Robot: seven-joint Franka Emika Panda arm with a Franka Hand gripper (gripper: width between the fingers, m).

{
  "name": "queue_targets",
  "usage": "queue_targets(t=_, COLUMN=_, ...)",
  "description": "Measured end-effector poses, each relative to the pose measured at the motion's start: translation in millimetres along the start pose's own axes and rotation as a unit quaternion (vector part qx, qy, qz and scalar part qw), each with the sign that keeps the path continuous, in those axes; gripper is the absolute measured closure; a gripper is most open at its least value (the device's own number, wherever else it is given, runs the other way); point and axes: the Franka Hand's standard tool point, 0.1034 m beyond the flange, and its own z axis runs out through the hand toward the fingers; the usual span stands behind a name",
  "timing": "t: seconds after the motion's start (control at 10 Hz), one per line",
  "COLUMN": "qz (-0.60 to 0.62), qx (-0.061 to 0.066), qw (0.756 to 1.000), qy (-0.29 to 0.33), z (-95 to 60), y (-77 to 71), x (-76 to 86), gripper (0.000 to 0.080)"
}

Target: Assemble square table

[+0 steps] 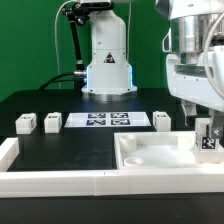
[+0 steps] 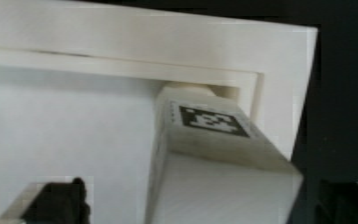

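Gripper (image 1: 206, 128) sits low on the exterior view's right, over the near right corner of the square tray top (image 1: 160, 156). Jaws spread wide, nothing clamped. In the wrist view one dark finger (image 2: 55, 200) stands clear of the leg, w/ bare white tray floor (image 2: 69, 120) between them; can't make out the other finger.

The leg (image 1: 209, 141), a small white block, tag facing the exterior cam, stands in that corner right under the gripper. Wrist cam has the same leg (image 2: 208, 125) tucked tight against the tray's raised walls, tag showing.

The tray itself lies flat on the black tabletop (image 1: 70, 150), front right in the exterior view, rim up.

Three more legs lie loose further back: two (image 1: 25, 123) (image 1: 50, 122) near each other on the exterior view's left, one (image 1: 162, 120) just behind the tray. The marker board (image 1: 105, 121) is flat between them.

Long white bars (image 1: 60, 182) run along the front and left edges. Arm base (image 1: 108, 60) is at the back, centre.
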Motion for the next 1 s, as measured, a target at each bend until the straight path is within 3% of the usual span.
queue_targets(t=0.5, qz=-0.214, qx=0.002, qw=0.977, qy=-0.001, z=1.4, y=-0.7, x=-5.0, gripper=0.015)
queue_targets(t=1.0, qz=-0.395, qx=0.001, qw=0.919, qy=-0.002, z=3.2, y=0.0, x=-8.7, gripper=0.015)
